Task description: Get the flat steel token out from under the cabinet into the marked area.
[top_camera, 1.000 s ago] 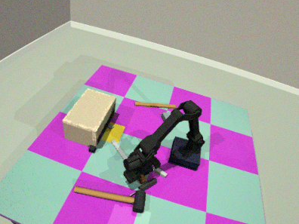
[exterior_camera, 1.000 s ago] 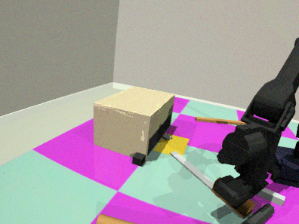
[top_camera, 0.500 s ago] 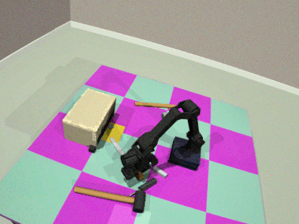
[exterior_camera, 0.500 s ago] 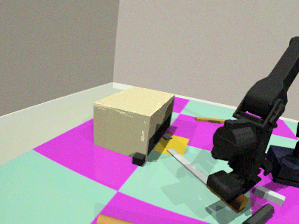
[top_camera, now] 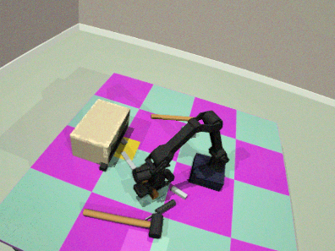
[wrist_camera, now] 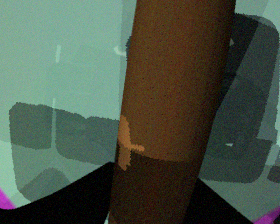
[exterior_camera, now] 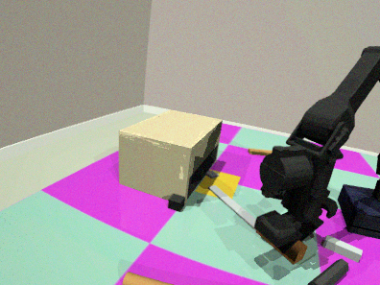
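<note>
My gripper (top_camera: 149,188) (exterior_camera: 292,241) (wrist_camera: 150,177) is shut on the brown wooden handle (top_camera: 155,193) (exterior_camera: 298,252) (wrist_camera: 175,85) of a tool, low over the table. A long pale grey strip (top_camera: 128,160) (exterior_camera: 232,205), seemingly its blade, points at the cabinet (top_camera: 99,126) (exterior_camera: 155,157). The strip's far end is at the near edge of the yellow marked area (top_camera: 133,146) (exterior_camera: 231,182). A small dark flat piece (top_camera: 123,141) (exterior_camera: 211,174) shows at the cabinet-side edge of that area. It may be the token, but I cannot tell. The wrist view shows neither.
A hammer with a wooden handle (top_camera: 116,218) and black head (top_camera: 156,225) lies at the near side. A dark-handled tool (top_camera: 165,206) (exterior_camera: 331,272) and a whitish bar (top_camera: 179,192) (exterior_camera: 343,249) lie near my gripper. Another wooden handle (top_camera: 171,117) (exterior_camera: 259,152) lies behind. A black block (top_camera: 103,166) (exterior_camera: 177,201) is at the cabinet's near corner.
</note>
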Action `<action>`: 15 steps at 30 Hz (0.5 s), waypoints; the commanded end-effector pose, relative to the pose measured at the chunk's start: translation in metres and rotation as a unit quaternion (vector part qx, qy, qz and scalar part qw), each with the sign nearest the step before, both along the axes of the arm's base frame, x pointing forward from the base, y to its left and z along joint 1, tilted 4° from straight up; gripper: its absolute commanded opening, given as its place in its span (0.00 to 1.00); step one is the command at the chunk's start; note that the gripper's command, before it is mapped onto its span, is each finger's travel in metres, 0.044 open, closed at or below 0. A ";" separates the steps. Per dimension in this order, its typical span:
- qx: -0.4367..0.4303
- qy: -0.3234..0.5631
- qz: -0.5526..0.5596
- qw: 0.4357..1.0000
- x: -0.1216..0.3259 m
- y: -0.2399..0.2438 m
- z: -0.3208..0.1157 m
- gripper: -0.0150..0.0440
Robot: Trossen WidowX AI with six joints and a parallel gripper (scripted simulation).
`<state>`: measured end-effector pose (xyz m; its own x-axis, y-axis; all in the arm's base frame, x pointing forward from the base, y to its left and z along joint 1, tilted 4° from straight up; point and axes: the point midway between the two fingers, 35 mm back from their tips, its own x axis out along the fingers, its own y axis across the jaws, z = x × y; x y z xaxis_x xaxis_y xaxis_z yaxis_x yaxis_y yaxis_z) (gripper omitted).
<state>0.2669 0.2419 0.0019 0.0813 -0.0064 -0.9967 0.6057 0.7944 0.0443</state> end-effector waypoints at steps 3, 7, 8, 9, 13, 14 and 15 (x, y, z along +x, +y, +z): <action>0.000 -0.003 0.002 1.000 0.009 -0.005 0.003 0.25; 0.000 -0.003 0.002 1.000 0.012 -0.007 0.003 0.25; 0.000 -0.002 0.001 1.000 0.010 -0.006 0.002 0.30; 0.000 -0.001 -0.001 1.000 0.008 -0.006 0.001 0.34; 0.000 0.000 -0.001 1.000 0.009 -0.006 0.001 0.52; 0.000 0.000 -0.001 1.000 0.009 -0.006 0.001 0.57; 0.000 0.000 -0.001 1.000 0.009 -0.006 0.001 0.59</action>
<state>0.2755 0.2355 0.0027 0.0820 -0.0062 -0.9966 0.6077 0.7929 0.0451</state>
